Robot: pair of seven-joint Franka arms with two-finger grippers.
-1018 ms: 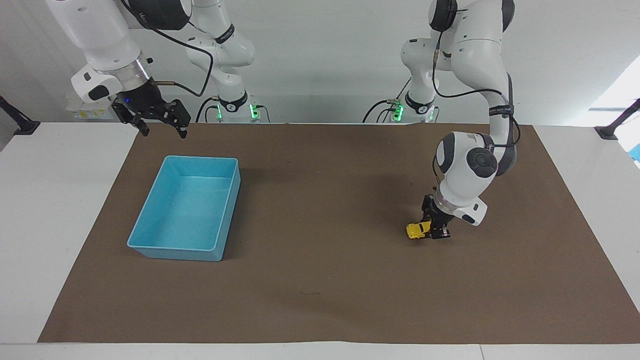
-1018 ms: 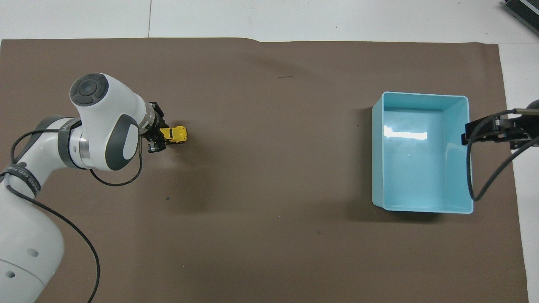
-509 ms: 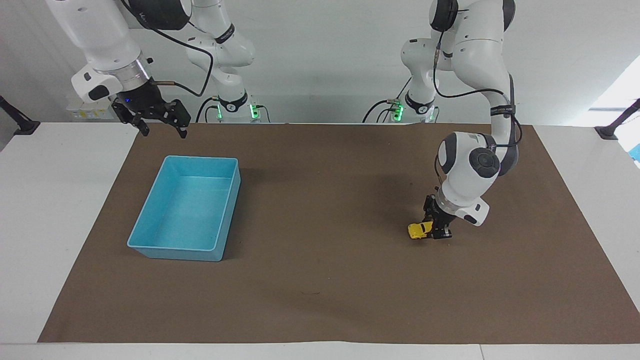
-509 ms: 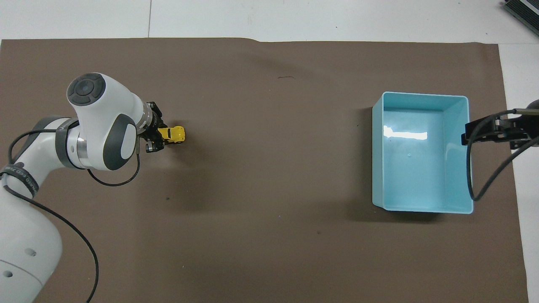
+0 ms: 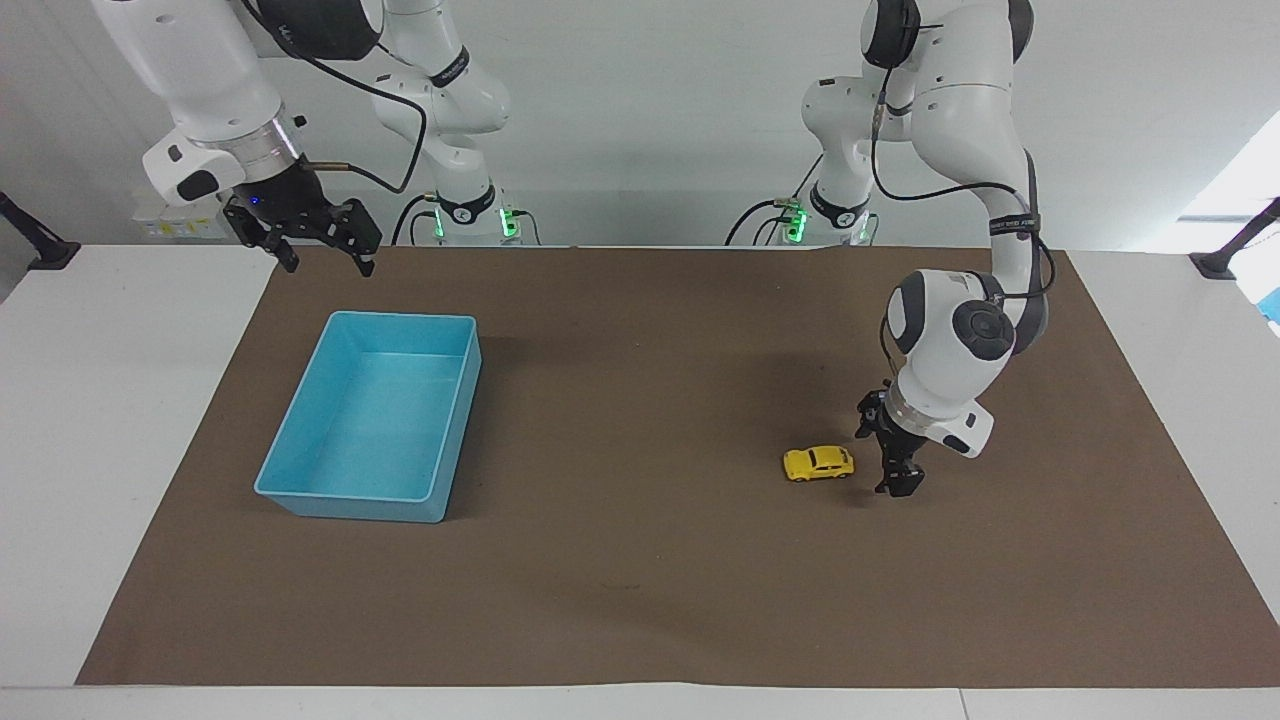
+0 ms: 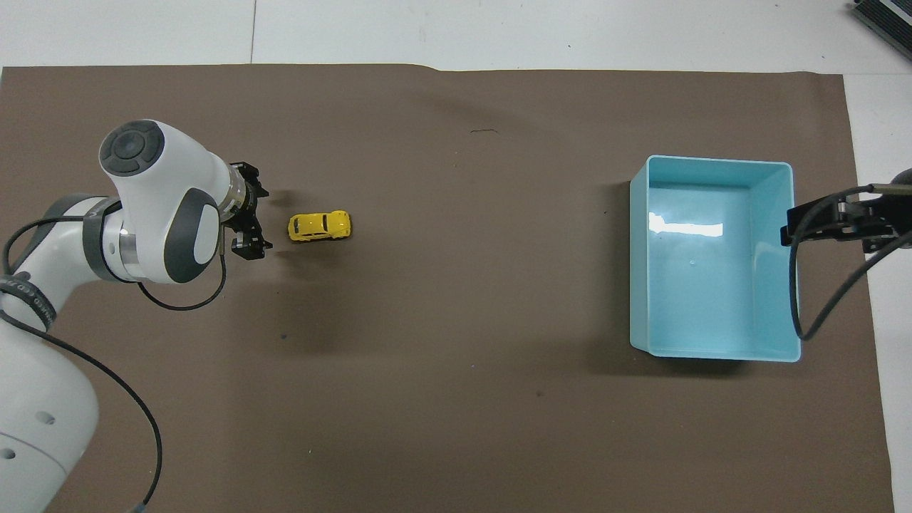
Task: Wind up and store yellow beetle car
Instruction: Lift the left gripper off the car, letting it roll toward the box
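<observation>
The yellow beetle car (image 5: 819,463) is sitting free on the brown mat (image 5: 640,560), just beside the left gripper (image 5: 893,455), whose jaws are standing wide. The right gripper (image 5: 318,248), jaws wide too, is waiting over the mat near the blue bin (image 5: 300,470), likely ready for storing.

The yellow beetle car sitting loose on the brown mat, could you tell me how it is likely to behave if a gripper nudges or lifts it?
The yellow beetle car stands on its wheels, free of the open left gripper, so a nudge would probably send it rolling along the brown mat. It looks tiny and rigid, likely light. Its rounded, glossy body may slip from a careless pinch.
</observation>
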